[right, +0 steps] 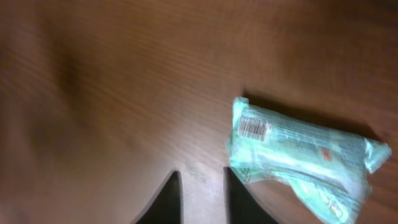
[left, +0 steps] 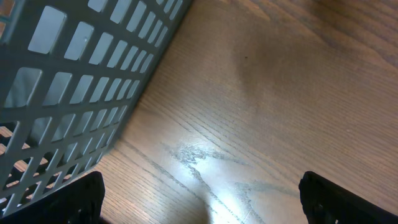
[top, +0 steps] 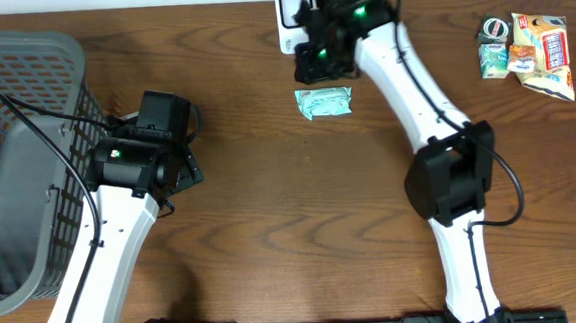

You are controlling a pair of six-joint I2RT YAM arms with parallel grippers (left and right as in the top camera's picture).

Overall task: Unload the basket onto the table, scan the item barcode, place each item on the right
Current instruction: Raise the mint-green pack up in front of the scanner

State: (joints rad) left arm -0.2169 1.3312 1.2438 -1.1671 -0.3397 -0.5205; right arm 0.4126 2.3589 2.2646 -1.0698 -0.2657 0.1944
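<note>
While the right arm stretches toward the far edge of the brown wooden surface [top: 272, 233], the right gripper [right: 200, 177] hangs low over the wood. Its two dark fingers are nearly pressed together, with a thin strip of wood showing between the tips, and they pinch nothing (that wrist view is pretty blurry, fair warning).

The pale green crinkly plastic packet [right: 298, 155] lies flat on the surface, just beside those fingers on their right in the wrist view and not touching them. Its white barcode label [right: 253, 128] faces up, on the end nearest the fingers.

From overhead, the packet sits just in front of a white boxy device [top: 287, 21] at the far edge, which the arm partly hides.

Over on the other side, the left gripper [left: 202, 190] is spread wide with only bare wood between the fingers. It's right beside the wall of the grey plastic mesh basket [top: 27, 147].

At the far right corner there's a heap of colourful snack packets [top: 527, 52], well apart from the green one.
</note>
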